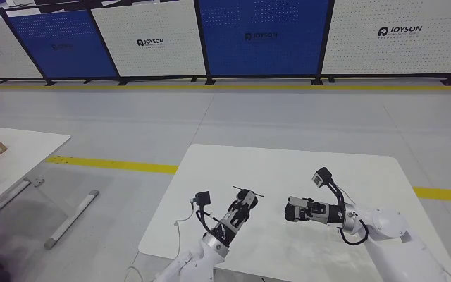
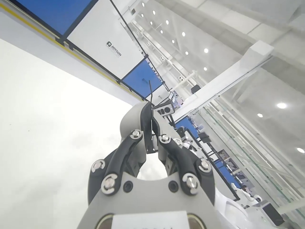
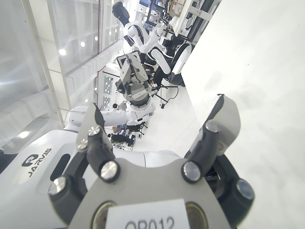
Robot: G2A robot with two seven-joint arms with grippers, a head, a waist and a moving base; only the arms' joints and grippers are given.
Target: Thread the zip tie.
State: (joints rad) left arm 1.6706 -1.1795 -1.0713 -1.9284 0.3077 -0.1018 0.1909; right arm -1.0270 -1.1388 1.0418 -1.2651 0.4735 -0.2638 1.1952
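The left gripper (image 2: 150, 113) is clamped on the zip tie (image 2: 150, 91) and holds it in the air over the middle of the table (image 1: 296, 166). The right gripper (image 3: 157, 110) stands wide and empty nearby. The tie looks presented for threading. Next, the right gripper probably needs to catch a free end and steer it exactly.

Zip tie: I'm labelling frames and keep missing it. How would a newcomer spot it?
Over the white rectangular table, find the left end effector, shut. The thin black plastic zip tie is the strip it pinches, poking out both sides; the right end effector is open, holding nothing.
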